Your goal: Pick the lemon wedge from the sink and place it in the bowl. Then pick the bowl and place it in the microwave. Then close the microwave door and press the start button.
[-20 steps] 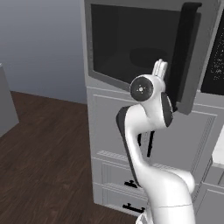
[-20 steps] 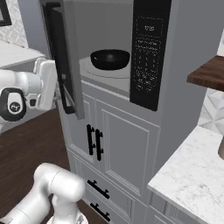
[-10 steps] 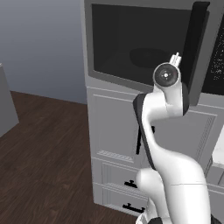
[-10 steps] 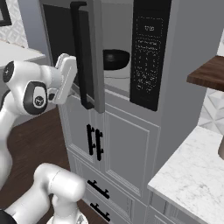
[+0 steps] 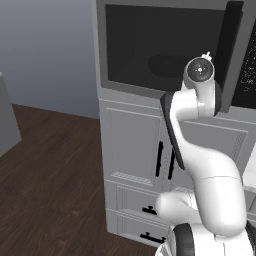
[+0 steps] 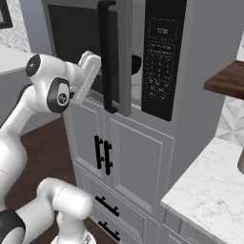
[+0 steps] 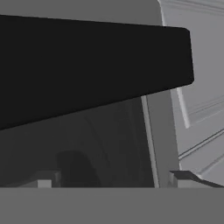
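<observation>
Microwave (image 6: 190,71) built into grey cabinet column (image 6: 138,162) above dark wood floor (image 5: 45,165). Microwave door (image 5: 165,45) nearly closed; bowl (image 6: 136,64) glimpsed through remaining gap inside. Gripper (image 6: 95,64) against door face left of black handle (image 6: 107,57), fingers spread apart, holding nothing. Marble counter (image 6: 209,190) right of column.

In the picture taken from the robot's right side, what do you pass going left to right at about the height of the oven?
The robot's white arm → its fingers against the microwave door → the door's black handle → a sliver of the bowl → the black control panel → a wooden shelf.
</observation>
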